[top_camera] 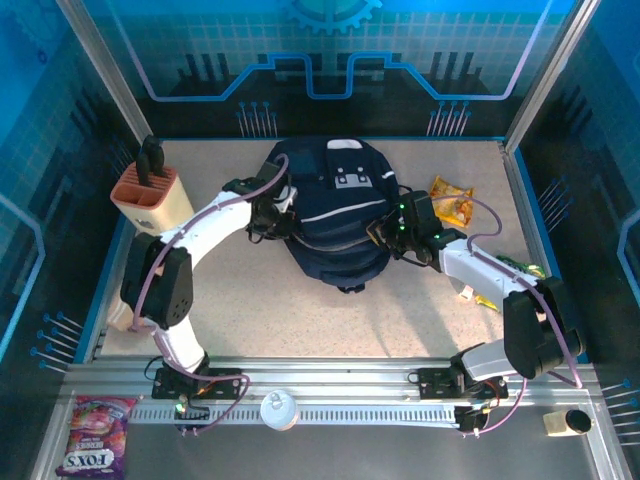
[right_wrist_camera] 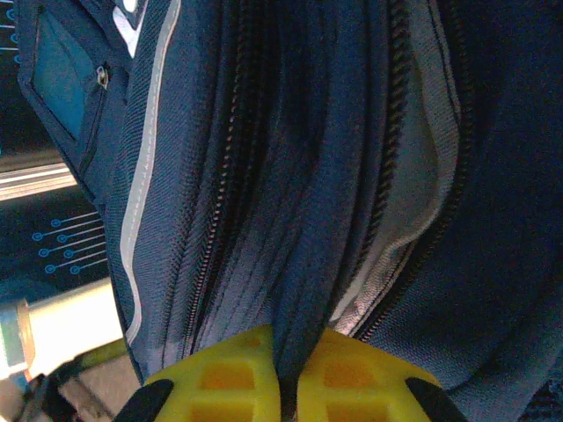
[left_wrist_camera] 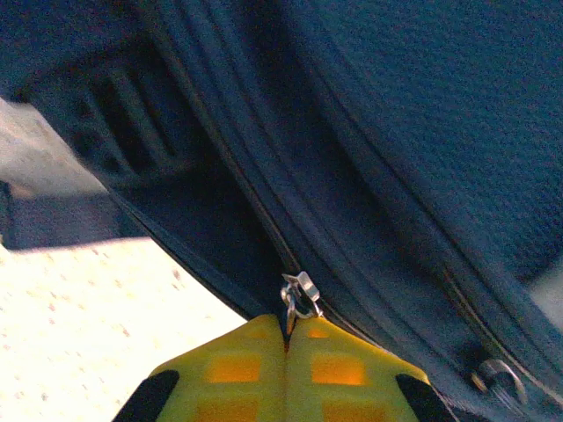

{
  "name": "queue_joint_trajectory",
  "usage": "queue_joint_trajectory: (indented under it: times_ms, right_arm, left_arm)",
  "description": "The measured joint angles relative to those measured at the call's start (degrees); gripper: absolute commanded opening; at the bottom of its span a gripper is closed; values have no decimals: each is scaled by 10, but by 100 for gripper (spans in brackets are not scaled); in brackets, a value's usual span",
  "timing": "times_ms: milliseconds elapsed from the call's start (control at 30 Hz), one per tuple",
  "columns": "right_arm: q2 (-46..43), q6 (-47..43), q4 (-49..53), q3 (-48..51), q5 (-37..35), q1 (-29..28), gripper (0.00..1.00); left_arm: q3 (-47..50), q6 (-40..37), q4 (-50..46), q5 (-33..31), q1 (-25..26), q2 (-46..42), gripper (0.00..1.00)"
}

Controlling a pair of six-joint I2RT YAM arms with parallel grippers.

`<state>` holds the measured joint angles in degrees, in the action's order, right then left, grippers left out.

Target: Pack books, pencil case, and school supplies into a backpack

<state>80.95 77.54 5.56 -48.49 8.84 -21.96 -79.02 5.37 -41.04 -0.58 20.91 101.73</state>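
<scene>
I see the large dark navy fabric backpack (top_camera: 335, 238) lying mid-table; thin white stripe across it; white buckles toward the far end; one zip gapes.

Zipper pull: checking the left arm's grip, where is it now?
In the left wrist view, the zipper pull sits pinched at the tips of the shut left gripper, on the backpack's left side.

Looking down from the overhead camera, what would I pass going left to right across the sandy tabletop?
From the left: knife block → navy backpack → yellow-orange snack bag → green item.
</scene>
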Motion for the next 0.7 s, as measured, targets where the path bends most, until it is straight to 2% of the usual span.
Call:
queue_joint_trajectory:
  times_ms: [233,300,367,433,500,600,700]
  right_arm:
    - [-7,-6,0,1,-10,-6,10]
    - [-9,-7,0,2,-14,-11,13]
    - [-10,-10,0,4,-20,-15,22]
    - [-16,-19,10,6,-26,-17,40]
    - [-23,-30,24,5,-31,-19,55]
    - [-41,-57,47,3,-44,-21,67]
    - [-57,-89,78,-7,-61,-21,73]
  left_arm:
    - [-34,-26,42,-6,-26,37,9]
    - [-38,-28,52,-18,-26,39,15]
    - [-40,-27,63,-30,-26,39,22]
    - [-40,-23,76,-40,-28,38,36]
    - [-34,-10,86,-42,-31,29,45]
    - [7,23,90,-41,-34,-23,58]
    - [69,68,89,-41,-34,-112,68]
